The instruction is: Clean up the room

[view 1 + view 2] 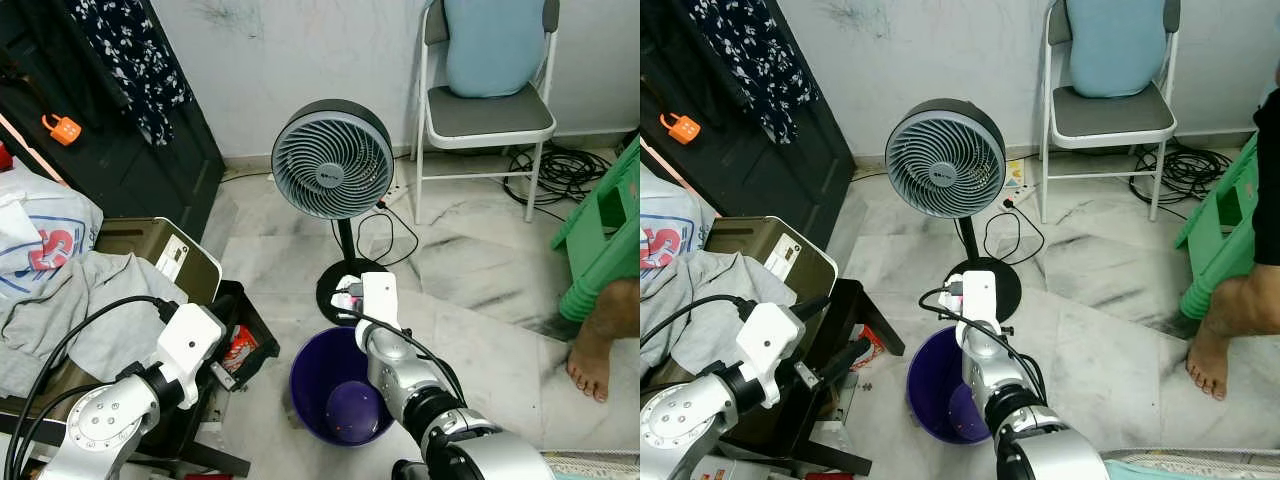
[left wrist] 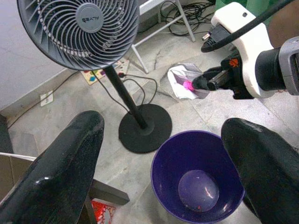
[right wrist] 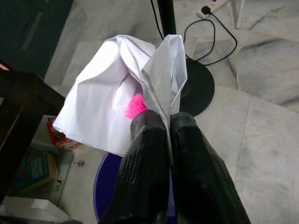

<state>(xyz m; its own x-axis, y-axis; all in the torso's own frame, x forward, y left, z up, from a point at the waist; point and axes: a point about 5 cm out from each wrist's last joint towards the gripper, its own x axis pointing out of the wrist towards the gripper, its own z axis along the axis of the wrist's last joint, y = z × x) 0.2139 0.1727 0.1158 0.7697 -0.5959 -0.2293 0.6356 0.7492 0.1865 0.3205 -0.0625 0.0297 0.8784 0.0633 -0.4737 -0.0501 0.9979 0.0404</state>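
the right gripper [image 3: 169,122] has its two black fingers pressed together on a crumpled white wrapper [image 3: 117,98] with a pink patch, pinching it by a fold near its lower edge so that most of the sheet stands out beyond the fingertips. in the left wrist view the same wrapper [image 2: 187,81] shows silvery and hangs in the air just off the gripper's tip, over the far rim of the purple bucket [image 2: 196,179] and near the round black base of the standing fan [image 1: 333,160]. the bucket [image 1: 335,395] stands on the marble floor [image 1: 480,290] directly under the right forearm, with the fan base touching or just beside its far rim; its inside shows a paler round bottom.

the left gripper [image 2: 159,163] hangs with its fingers spread well apart, holding nothing, pointed at the bucket from the robot's left side. beside that arm a dark stool frame [image 1: 845,330] stands over a red packet [image 1: 238,348] on the floor, and grey clothing [image 1: 80,310] lies piled over an olive case [image 1: 170,255] at the left edge.

against the far wall a folding chair [image 1: 487,115] carries a light blue cushion [image 1: 493,45], with black cables [image 1: 555,170] coiled on the floor beside it. a green plastic stool [image 1: 605,235] and a person's bare foot [image 1: 592,355] are at the right edge.
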